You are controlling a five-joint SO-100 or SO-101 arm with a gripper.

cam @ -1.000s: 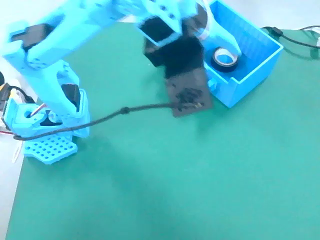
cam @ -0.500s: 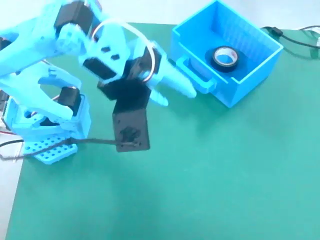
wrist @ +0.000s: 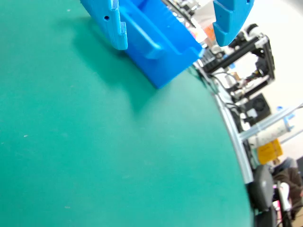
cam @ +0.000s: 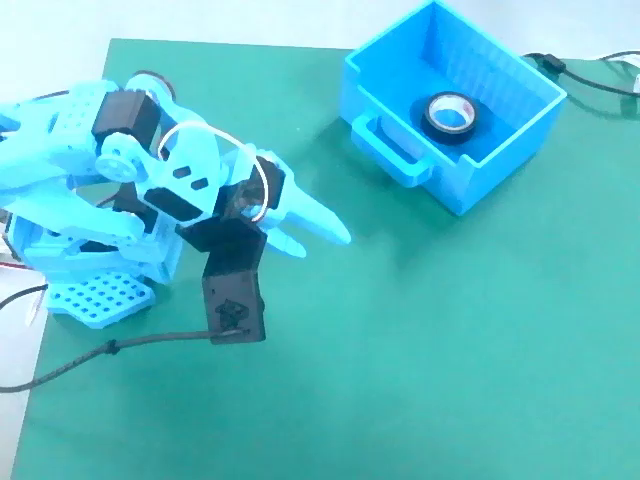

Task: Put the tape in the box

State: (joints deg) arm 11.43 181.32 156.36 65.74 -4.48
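The black tape roll (cam: pixel 452 115) with its pale inner ring lies flat on the floor of the bright blue box (cam: pixel 500 150) at the top right of the fixed view. The box's loop handle (cam: pixel 395 150) faces the arm. My gripper (cam: pixel 322 243) is open and empty, hanging above the green mat to the left of the box and well apart from it. In the wrist view the two blue fingertips (wrist: pixel 118 33) stand wide apart at the top edge, with the box (wrist: pixel 161 52) seen between and beyond them. The tape is hidden in that view.
The green mat (cam: pixel 420 350) covers the table. The arm's blue base (cam: pixel 95 290) sits at the left edge with a black cable (cam: pixel 110 348) trailing from it. Cables (cam: pixel 590 75) lie behind the box. Beyond the mat's edge the wrist view shows equipment (wrist: pixel 255 80).
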